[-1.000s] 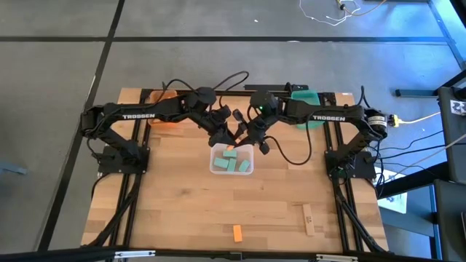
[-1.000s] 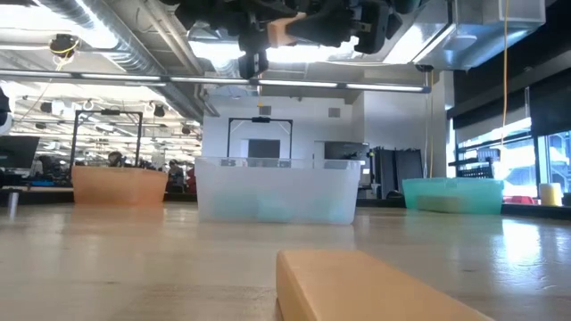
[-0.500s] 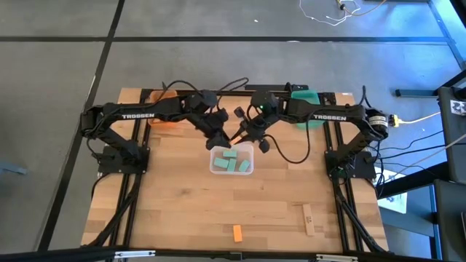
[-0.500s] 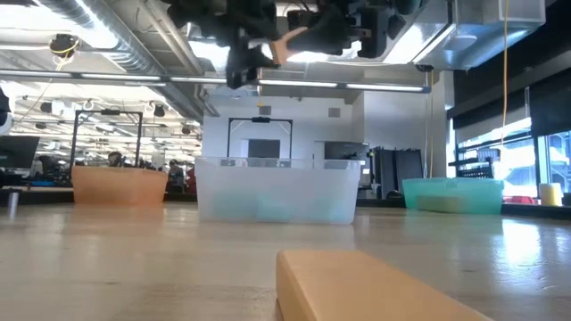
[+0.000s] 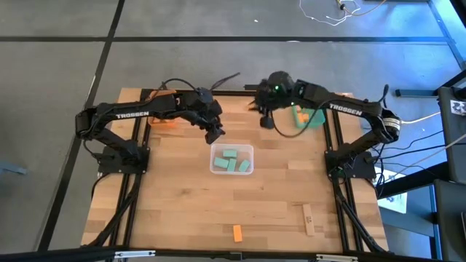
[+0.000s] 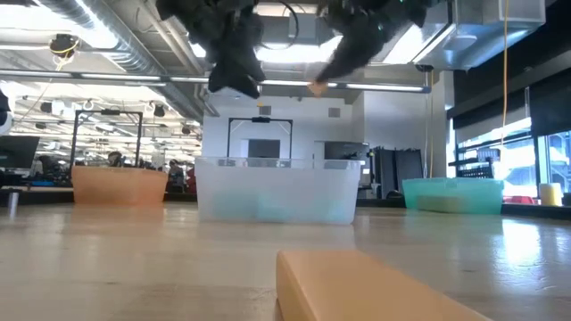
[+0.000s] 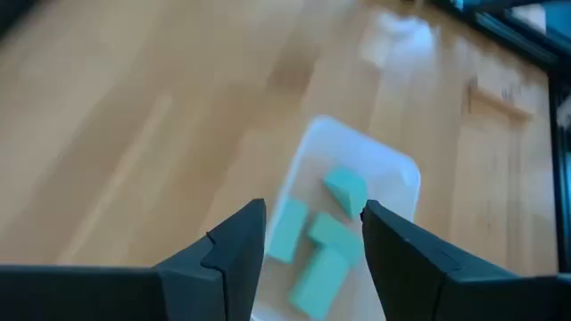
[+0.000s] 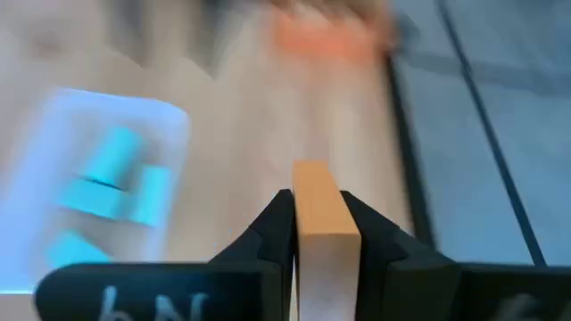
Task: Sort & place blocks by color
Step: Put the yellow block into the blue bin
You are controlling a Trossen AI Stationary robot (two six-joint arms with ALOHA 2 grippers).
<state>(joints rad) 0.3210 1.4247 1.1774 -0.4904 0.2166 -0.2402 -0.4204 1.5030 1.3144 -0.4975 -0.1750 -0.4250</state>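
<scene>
Both arms have pulled apart from their meeting above the clear tray [image 5: 231,159]: a second ago the two grippers were nose to nose over it, and the orange block has passed from one side to the other. The right gripper [image 8: 316,230] is now clamped on that orange wooden block [image 8: 322,223], a smooth plain rectangular piece held upright between the two dark fingers, and the right arm has swung back toward the teal tray [image 5: 312,116] at the table's far right corner. That direction suggests the block is being carried away from the clear tray, which holds only mint green ones.

The left gripper [image 7: 312,227] hangs with its fingers spread and nothing between them, just off the clear tray's far left corner; through the gap its wrist camera looks down on the mint green blocks [image 7: 318,241] lying jumbled in the translucent, round-cornered tray. Having let go, it looks free for the next pickup.

An orange tray [image 5: 163,118] sits at the far left corner under the left arm. Near the front edge of the slatted wooden table [image 5: 175,211] lie another orange block [image 5: 237,233] and a tan block [image 5: 309,219], well apart, still unsorted.
</scene>
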